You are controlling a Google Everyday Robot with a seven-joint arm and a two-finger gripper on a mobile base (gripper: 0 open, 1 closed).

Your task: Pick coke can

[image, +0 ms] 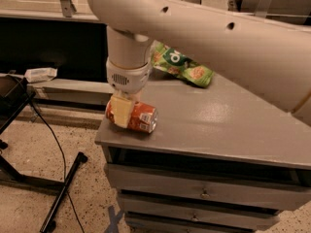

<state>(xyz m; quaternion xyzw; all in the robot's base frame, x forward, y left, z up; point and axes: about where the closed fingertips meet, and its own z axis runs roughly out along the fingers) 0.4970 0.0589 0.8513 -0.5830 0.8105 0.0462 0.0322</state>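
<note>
Camera view: grasping step, pincer (124,112) down on the toppled coke can (144,116); whether clamped, I cannot tell. Next likely: lift straight up.

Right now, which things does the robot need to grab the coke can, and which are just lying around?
Job: coke can, on its side on the grey cabinet top; gripper, down at the can.
Lying about: green snack bag, black floor stand.

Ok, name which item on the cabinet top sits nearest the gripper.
The coke can, lying on its side near the front edge, right at the gripper. The green snack bag lies farther back, clear of it.
</note>
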